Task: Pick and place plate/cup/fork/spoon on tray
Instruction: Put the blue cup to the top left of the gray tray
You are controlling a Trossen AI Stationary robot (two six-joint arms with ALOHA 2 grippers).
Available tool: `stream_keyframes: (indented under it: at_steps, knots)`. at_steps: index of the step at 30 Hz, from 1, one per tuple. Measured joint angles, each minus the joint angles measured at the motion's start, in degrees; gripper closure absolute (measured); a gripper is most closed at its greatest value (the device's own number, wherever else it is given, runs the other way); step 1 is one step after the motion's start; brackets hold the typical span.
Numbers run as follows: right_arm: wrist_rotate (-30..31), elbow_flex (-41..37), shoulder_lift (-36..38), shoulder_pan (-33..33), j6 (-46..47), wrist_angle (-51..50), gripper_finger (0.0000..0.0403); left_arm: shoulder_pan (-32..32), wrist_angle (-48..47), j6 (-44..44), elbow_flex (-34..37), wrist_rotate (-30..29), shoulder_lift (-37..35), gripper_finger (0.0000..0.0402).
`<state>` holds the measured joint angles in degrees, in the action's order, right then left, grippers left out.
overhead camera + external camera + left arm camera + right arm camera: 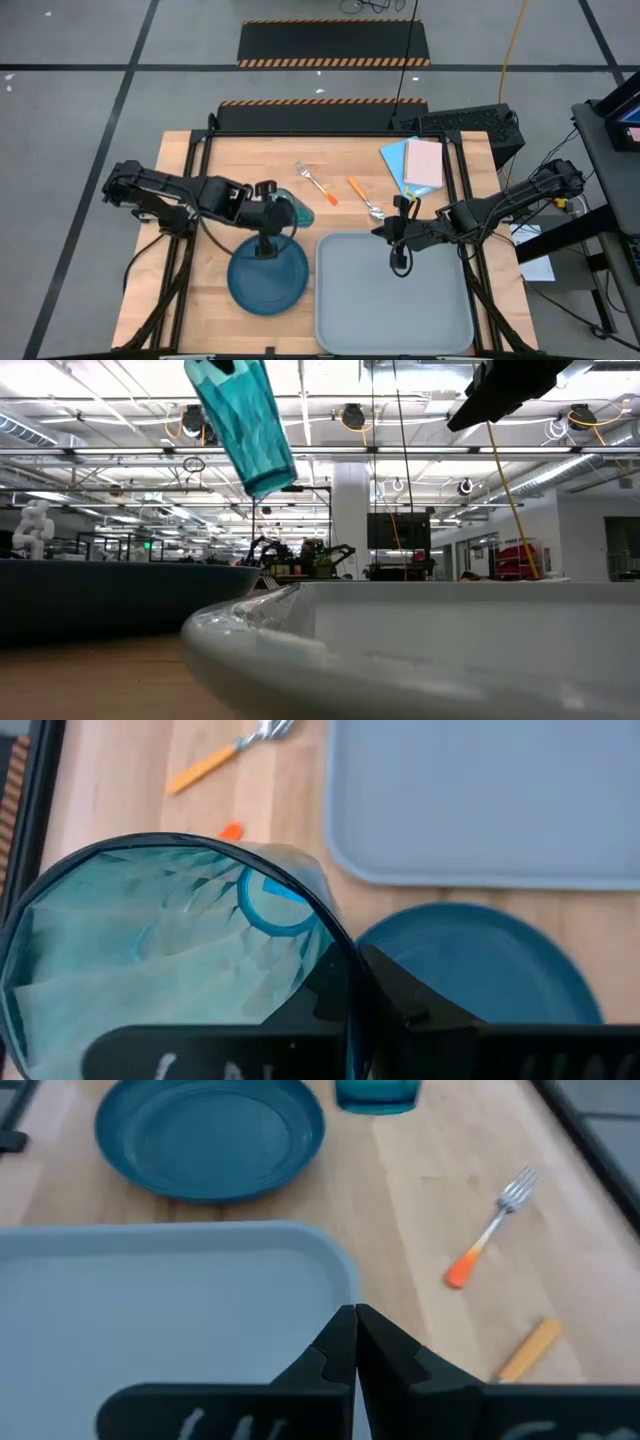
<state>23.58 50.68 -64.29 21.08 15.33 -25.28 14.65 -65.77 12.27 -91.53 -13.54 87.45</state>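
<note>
My left gripper (272, 214) is shut on the translucent teal cup (297, 212) and holds it in the air over the wood between the plate and the fork; the low view shows the cup (245, 420) high and tilted. The dark teal plate (267, 277) lies flat on the table, left of the grey-blue tray (395, 300). The fork (317, 183) and the spoon (365, 198) lie on the wood beyond the tray. My right gripper (400, 262) is shut and empty, hovering over the tray's far part (200, 1280). My left gripper holds the cup by its wall at the open rim (335, 935). One finger (400, 1005) lies outside the wall; the other is inside the cup. The cup is lifted clear and tilted, its base (270, 485) low and toward the table's right.
Blue and pink flat sheets (415, 160) lie at the table's far right corner. The tray's raised rim (260, 630) stands close beside the plate (110, 595). Bare wood lies at the far left of the table.
</note>
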Motion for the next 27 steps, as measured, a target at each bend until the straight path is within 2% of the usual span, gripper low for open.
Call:
stream_keyframes:
  at_steps: [5, 15, 22, 27]
  knots:
    - [0.72, 0.00, 0.00, -0.02, -1.42, 0.02, 0.0403, 1.63, -1.30, -0.85, -3.23, -0.57, 4.11, 0.0392]
    - [0.05, 0.00, 0.00, 0.04, 2.94, -2.49, 0.0403, 4.11, -2.04, -9.08, -19.30, -0.57, 18.43, 0.0390]
    - [-7.37, -0.07, 0.00, 0.11, 7.82, -11.32, 0.0403, 5.46, -2.14, -17.40, -30.20, 1.67, 26.96, 0.0391]
    - [-7.13, -1.87, 0.75, 1.29, 9.71, -13.67, 0.0403, 5.16, -1.38, -19.71, -32.94, 2.10, 30.34, 0.0390]
